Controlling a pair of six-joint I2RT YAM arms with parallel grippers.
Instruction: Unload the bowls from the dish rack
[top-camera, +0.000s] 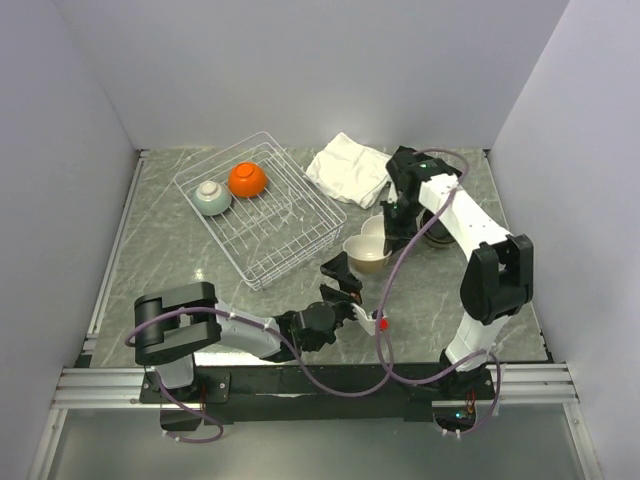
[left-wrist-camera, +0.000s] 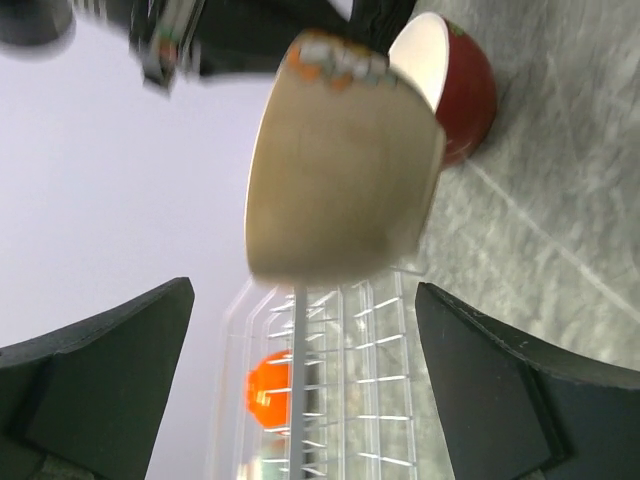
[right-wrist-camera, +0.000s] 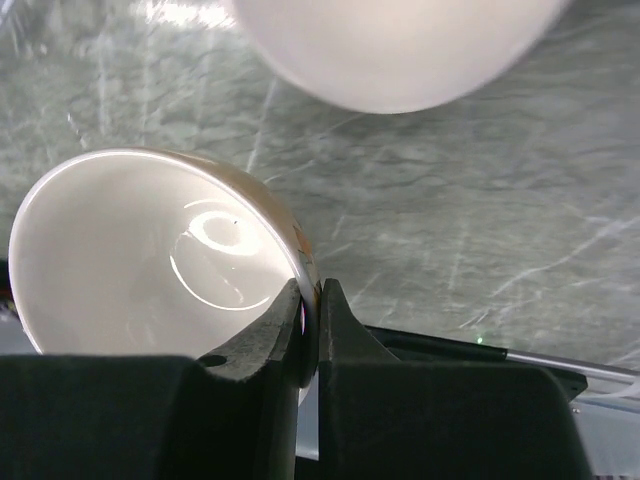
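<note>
A robotics lab cell: plain pale partition panels box in a grey-green marbled tabletop (aluminium rail along its near edge).

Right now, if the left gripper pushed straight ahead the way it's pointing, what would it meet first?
The tan bowl, straight ahead of the left gripper's open fingers; the red bowl sits just behind it. The wrist view is blurred, so how near is unclear.

We see open bench left of the dish rack; on its right, clustered bowls, the folded cloth and the right arm crowd the way.
</note>
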